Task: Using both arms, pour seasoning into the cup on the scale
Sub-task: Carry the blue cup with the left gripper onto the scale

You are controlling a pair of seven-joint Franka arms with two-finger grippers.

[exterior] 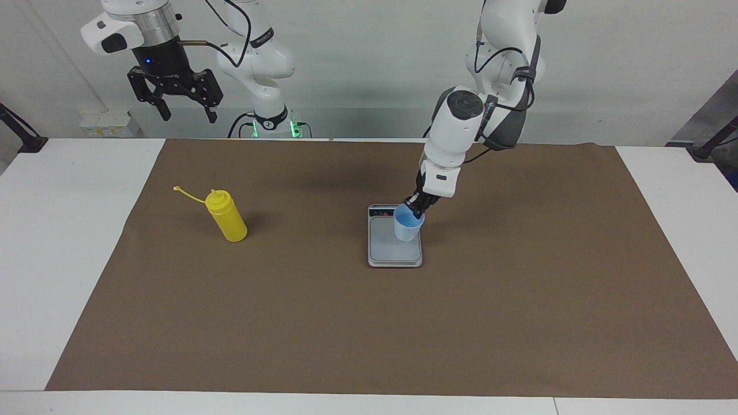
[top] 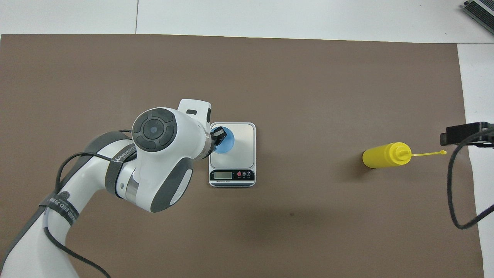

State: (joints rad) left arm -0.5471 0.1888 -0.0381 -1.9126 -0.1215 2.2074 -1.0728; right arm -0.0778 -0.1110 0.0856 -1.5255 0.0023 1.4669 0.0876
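The cup (exterior: 406,225), light blue, is over the scale (exterior: 395,249) at the edge toward my left arm's end, upright; I can't tell whether its base touches the plate. My left gripper (exterior: 415,206) is clenched on the cup's rim, one finger inside, one outside. The scale lies mid-table on the brown mat (exterior: 369,323), its display strip on the end nearer the robots. The seasoning bottle (exterior: 227,216), yellow, stands upright toward my right arm's end, well apart from the scale, its cap strap sticking out sideways. My right gripper (exterior: 184,114) waits high above that end of the table, fingers spread and holding nothing.
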